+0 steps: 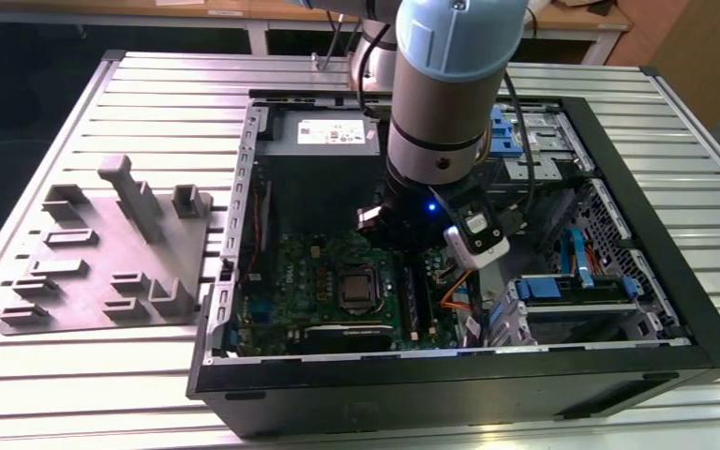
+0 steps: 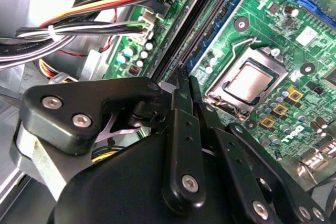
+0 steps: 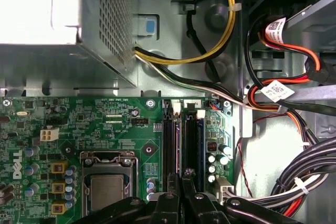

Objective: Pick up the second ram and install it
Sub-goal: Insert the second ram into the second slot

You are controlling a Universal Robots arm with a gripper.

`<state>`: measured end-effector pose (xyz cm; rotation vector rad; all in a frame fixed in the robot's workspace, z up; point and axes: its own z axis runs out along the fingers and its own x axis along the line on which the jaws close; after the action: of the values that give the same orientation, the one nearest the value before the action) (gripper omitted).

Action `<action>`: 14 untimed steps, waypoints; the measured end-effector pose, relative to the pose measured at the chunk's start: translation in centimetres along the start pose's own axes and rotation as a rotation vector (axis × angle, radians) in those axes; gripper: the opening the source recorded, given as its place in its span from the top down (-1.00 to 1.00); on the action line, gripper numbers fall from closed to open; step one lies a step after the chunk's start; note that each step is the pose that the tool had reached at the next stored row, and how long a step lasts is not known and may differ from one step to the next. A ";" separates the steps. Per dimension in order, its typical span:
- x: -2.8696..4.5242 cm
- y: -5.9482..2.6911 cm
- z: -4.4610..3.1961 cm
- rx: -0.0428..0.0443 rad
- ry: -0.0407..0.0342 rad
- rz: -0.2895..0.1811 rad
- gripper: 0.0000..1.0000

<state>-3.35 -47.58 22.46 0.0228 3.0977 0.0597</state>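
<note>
My gripper (image 1: pixel 385 234) is down inside the open computer case (image 1: pixel 682 309), over the green motherboard (image 1: pixel 297 272). In both wrist views its black fingers stand close together, shut, with the gripper (image 3: pixel 181 177) (image 2: pixel 187 77) right over the near end of the dark memory slots (image 3: pixel 181 140) (image 2: pixel 210 19). The slots run as long black strips beside the processor socket (image 3: pixel 107 182) (image 2: pixel 252 82). The second ram is hidden: I cannot pick out a stick between the fingers or apart from the dark slots.
The grey power-supply box (image 1: pixel 322 141) (image 3: pixel 63 35) sits at the far end of the case. Bundles of coloured cables (image 3: pixel 294 103) (image 2: pixel 105 14) crowd one side of the slots. Drive bays with blue parts (image 1: pixel 573 281) lie on the exterior view's right, a grey fixture (image 1: pixel 110 253) on its left.
</note>
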 end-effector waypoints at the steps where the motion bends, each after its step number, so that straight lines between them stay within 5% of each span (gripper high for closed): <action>1: 0.00 0.01 0.01 -0.0023 -0.0001 0.000 0.73; 14: 0.00 0.00 0.08 -0.0027 0.0000 0.000 0.73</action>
<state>-3.34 -47.57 22.38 0.0227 3.0976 0.0639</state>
